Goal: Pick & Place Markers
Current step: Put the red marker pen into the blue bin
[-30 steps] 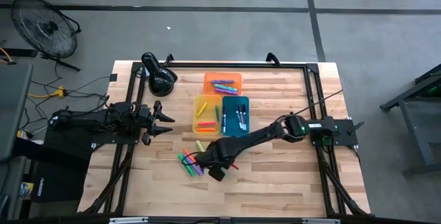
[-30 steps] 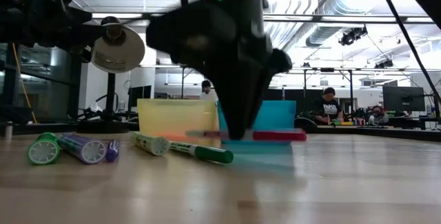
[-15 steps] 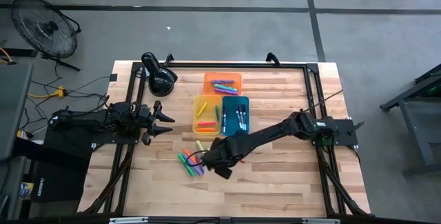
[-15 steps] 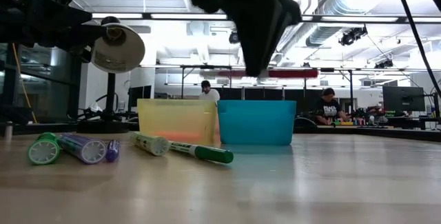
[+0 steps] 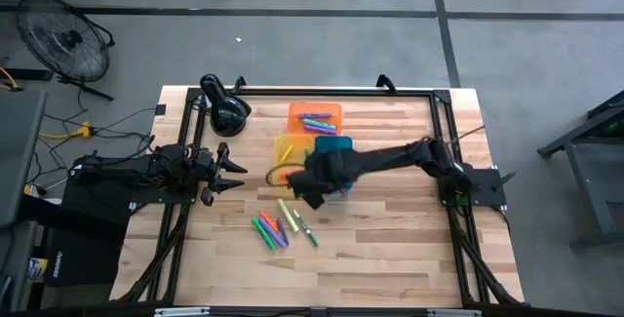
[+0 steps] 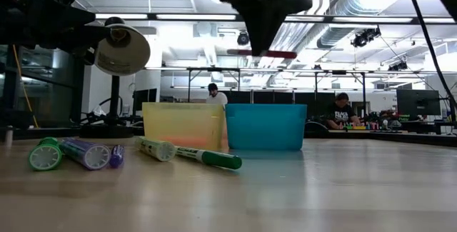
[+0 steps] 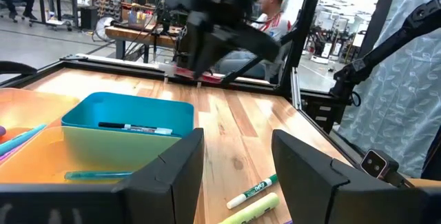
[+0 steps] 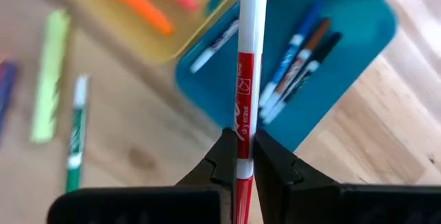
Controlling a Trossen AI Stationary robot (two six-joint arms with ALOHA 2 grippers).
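I find the right pincer (image 8: pixel 241 156) clamped on a slim red-and-white dry-erase marker (image 8: pixel 248 65), held aloft above the worktop. From overhead, that pincer (image 5: pixel 314 182) sits over the near edge of the blue translucent plastic tray (image 5: pixel 334 145), beside the yellow translucent plastic tray (image 5: pixel 285 148). In the low view the held marker (image 6: pixel 273 53) lies level, well above both trays' rims.

I see blue and dark capped markers (image 8: pixel 301 38) lying inside the blue tray. Orange and pink markers (image 8: pixel 131 2) lie in the yellow tray. The orange translucent plastic tray (image 5: pixel 297 110), farther back, holds purple and blue markers (image 5: pixel 317 122).

Loose on the wooden worktop (image 5: pixel 390 249) in front of the trays I note a small cluster: a green marker (image 5: pixel 263 231), a purple marker (image 5: pixel 280 234), a pale yellow marker (image 5: pixel 288 215) and a white marker with green cap (image 5: pixel 305 230).

The left pincer (image 5: pixel 234 171) waits at the worktop's left side, well apart from the trays, its fingers (image 7: pixel 172 172) spread wide and holding nothing.
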